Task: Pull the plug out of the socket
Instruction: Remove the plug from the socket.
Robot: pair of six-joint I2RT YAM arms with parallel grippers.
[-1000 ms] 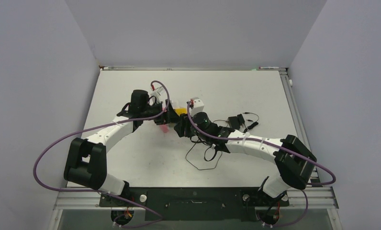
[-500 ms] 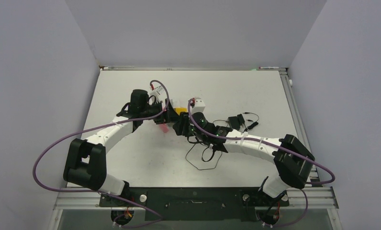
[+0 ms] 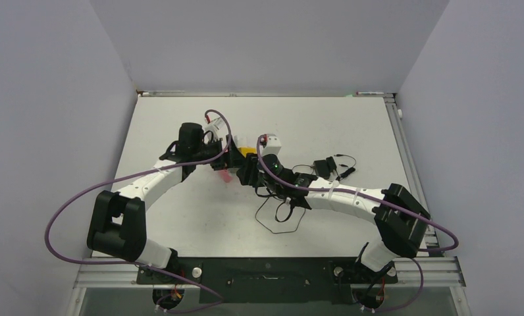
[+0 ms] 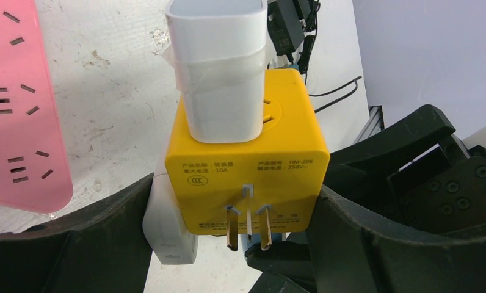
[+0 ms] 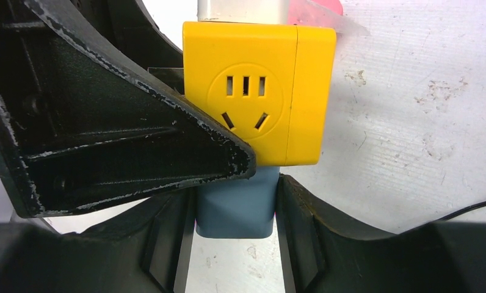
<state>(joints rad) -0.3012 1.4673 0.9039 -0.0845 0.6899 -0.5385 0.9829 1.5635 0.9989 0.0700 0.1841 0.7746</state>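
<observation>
While the left gripper (image 4: 235,183) stays clamped wide on the yellow socket cube (image 4: 246,165) near the middle of the table (image 3: 351,125), only the right arm shows any change over the last second. In the overhead view its wrist has crept a little toward the left arm and its forearm has settled slightly. The cube has not shifted, and neither hand has altered its opening.

The right gripper (image 5: 235,195) sits closed narrow on the grey plug (image 5: 234,210), one finger on each flank. In the right wrist view, the plug's top edge still meets the cube's lower face with no gap showing. So the small movement looks like a re-seating of the hold and not yet a pull, and the plug remains in the socket.

A white plug (image 4: 219,67) also stands in the cube's far face. A second white plug (image 4: 167,232) sits against the cube's side, beside the left finger. The cube's own metal prongs (image 4: 248,226) point back at the left wrist camera. The pink power strip (image 4: 14,104) lies flat just beside the cube, not joined to it.

For the task, both grips appear set: the cube is braced and the grey plug is pinched. What is left, by this reading, is to draw the two arms apart along the plug's axis.
</observation>
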